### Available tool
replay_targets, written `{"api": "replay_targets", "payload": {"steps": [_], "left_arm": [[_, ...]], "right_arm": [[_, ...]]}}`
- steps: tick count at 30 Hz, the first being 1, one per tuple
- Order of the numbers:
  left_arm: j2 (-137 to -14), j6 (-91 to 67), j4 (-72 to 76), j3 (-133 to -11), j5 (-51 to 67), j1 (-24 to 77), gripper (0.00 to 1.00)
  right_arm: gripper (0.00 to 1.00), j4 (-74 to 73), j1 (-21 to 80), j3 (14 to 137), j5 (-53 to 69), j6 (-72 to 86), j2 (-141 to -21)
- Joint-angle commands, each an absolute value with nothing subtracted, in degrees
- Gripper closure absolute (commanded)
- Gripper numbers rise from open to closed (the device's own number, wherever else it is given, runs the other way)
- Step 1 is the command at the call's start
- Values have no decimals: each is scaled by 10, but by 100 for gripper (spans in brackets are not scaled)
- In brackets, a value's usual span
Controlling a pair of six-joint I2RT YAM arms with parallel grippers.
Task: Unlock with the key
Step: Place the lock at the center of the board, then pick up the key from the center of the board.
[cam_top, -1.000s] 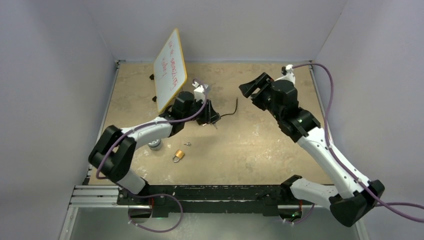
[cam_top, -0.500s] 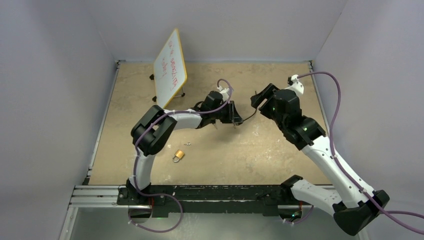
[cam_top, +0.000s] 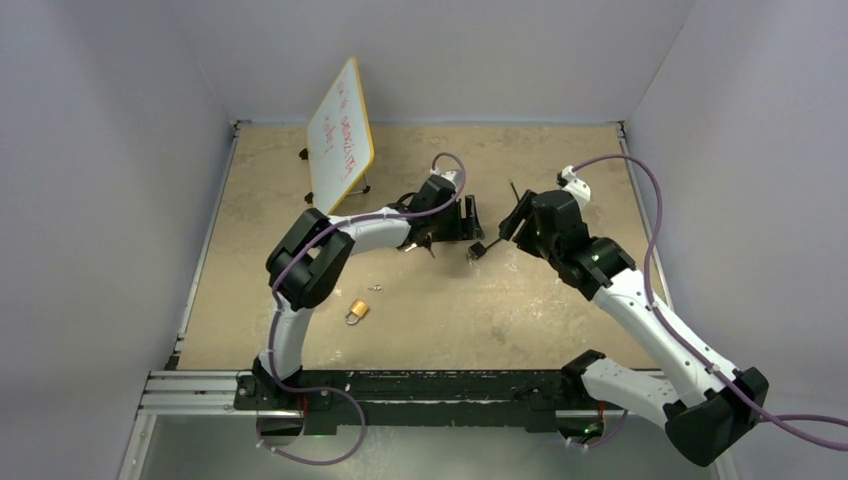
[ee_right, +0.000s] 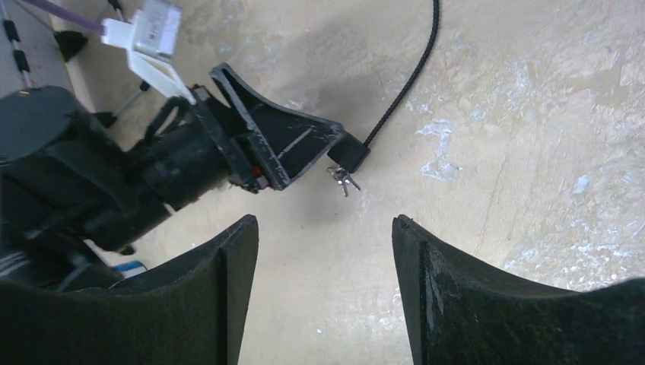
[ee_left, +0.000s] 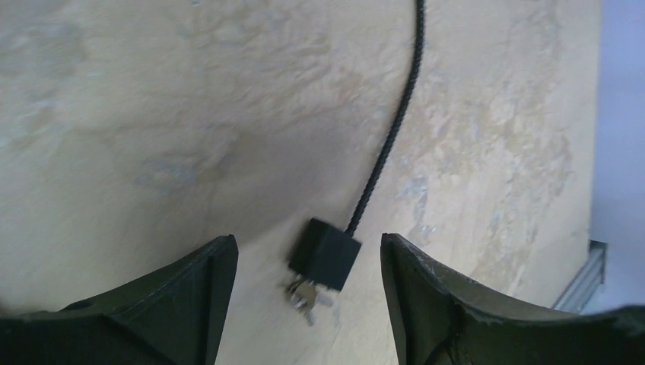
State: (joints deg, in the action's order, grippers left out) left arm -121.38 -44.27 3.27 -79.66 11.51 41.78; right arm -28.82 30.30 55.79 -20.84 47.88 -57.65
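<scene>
Black boxy fob with small metal keys and a braided cord lies on the mottled tabletop, ungripped between the wide jaws of my left tool. Right tool gapes wide too. Brass padlock sits well apart. Keys seem thin, flat; a pinch could slip or snag the cord.
</scene>
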Motion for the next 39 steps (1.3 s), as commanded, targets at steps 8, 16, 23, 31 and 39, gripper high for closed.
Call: {"api": "replay_targets", "payload": {"steps": [8, 16, 23, 31, 39], "left_arm": [[-992, -343, -110, -719, -114, 418, 34], [-802, -372, -215, -585, -252, 390, 39], [-648, -492, -322, -515, -360, 373, 42], [-540, -582, -449, -501, -443, 372, 42], [-483, -626, -491, -468, -463, 372, 42]], "right_arm": [[39, -170, 301, 555, -17, 338, -684], [49, -111, 382, 629, 90, 311, -877], [54, -162, 492, 771, 51, 262, -1044], [48, -264, 566, 913, -40, 268, -1176], [62, -305, 594, 972, -79, 275, -1235]]}}
